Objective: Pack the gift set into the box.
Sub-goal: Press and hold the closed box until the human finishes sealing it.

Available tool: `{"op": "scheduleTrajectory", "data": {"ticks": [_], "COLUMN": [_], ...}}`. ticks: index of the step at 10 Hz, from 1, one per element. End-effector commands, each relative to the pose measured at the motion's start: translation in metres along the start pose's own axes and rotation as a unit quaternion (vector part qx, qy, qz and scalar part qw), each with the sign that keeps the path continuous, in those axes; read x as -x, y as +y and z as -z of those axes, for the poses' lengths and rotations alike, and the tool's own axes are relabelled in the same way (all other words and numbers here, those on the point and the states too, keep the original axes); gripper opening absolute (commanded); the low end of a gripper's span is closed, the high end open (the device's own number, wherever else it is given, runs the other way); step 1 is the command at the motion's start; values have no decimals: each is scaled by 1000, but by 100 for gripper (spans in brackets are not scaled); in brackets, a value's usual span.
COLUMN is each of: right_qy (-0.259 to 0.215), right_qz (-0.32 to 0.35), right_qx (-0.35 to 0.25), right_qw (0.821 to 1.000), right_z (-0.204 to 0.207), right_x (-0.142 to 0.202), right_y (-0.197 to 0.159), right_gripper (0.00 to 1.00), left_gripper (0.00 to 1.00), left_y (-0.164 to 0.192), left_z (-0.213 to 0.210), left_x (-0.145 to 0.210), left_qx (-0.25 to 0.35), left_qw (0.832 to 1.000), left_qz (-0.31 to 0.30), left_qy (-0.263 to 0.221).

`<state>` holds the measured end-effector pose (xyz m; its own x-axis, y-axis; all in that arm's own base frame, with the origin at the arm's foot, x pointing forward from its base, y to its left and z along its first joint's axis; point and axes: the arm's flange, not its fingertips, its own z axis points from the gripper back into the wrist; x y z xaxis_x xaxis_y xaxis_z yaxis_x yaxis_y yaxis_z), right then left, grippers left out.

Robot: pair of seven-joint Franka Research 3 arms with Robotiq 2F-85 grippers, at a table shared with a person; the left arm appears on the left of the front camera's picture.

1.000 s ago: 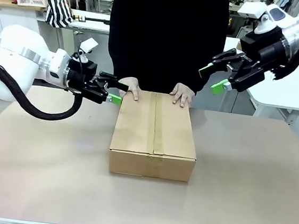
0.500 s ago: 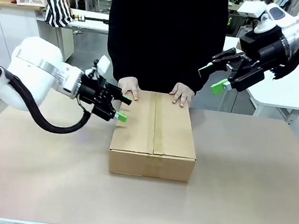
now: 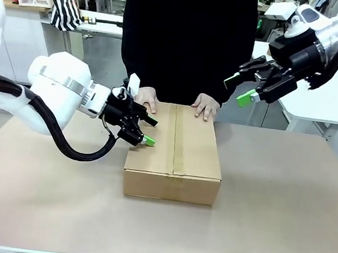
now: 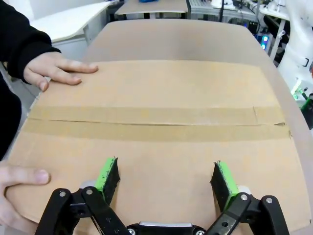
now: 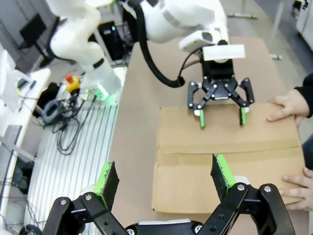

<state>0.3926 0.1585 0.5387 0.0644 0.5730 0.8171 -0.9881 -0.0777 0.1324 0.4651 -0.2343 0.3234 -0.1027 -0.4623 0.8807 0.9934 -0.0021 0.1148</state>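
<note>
The box [image 3: 174, 151] lies mid-table, a brown carton with its flaps closed and a tape strip along the seam [image 4: 156, 122]. The gift set is out of view. My left gripper [image 3: 149, 131] is open, its green pads [image 4: 108, 174] just above the left part of the box top [image 4: 166, 88], with nothing between them. My right gripper [image 3: 235, 90] hangs open and high beyond the box's far right corner. In the right wrist view it [image 5: 164, 178] looks down on the box [image 5: 225, 156] and on the left gripper [image 5: 221, 105].
A person in black stands at the far side with both hands [image 3: 147, 99] [image 3: 205, 106] resting on the box's far edge. The brown table surface [image 3: 281, 205] is bare around the box. Benches and clutter lie behind.
My left gripper has swung right and down, from beside the box's far left corner to over its top's left edge. The right arm has barely shifted.
</note>
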Motion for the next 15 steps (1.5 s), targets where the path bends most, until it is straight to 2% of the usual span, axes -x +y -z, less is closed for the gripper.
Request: {"op": "scheduleTrajectory", "data": {"ticks": [1,3,4,5,7,8,9,10,11,15], "right_qy": [-10,-4,-27,-37,-56,-91,-87,-89,-86,-57], "right_qz": [-11,-71,-109,-116,-93,-66,-36,-22,-10,-24], "right_qx": [-8,6,10,17,61,53,67,58,57,93], "right_qw": [1000,997,994,992,992,992,993,994,995,994], "right_z": [3,24,43,63,99,113,122,129,133,142], "right_x": [10,33,50,74,114,131,142,152,159,174], "right_y": [-10,-29,-35,-44,-61,-68,-71,-73,-74,-76], "right_gripper": [100,100,100,100,100,100,100,100,100,100], "left_gripper": [100,100,100,100,100,100,100,100,100,100], "left_y": [-10,-7,-6,-5,-5,-5,-5,-5,-4,-5], "left_z": [15,13,13,13,15,16,15,12,7,4], "left_x": [17,18,18,19,19,19,19,18,15,14], "left_qx": [5,9,11,14,17,17,11,17,16,23], "left_qw": [1000,1000,1000,1000,1000,1000,1000,999,999,999], "left_qz": [4,-2,-7,-11,-11,-11,-17,-27,-26,-25], "left_qy": [16,18,19,19,18,18,11,-23,-31,-32]}}
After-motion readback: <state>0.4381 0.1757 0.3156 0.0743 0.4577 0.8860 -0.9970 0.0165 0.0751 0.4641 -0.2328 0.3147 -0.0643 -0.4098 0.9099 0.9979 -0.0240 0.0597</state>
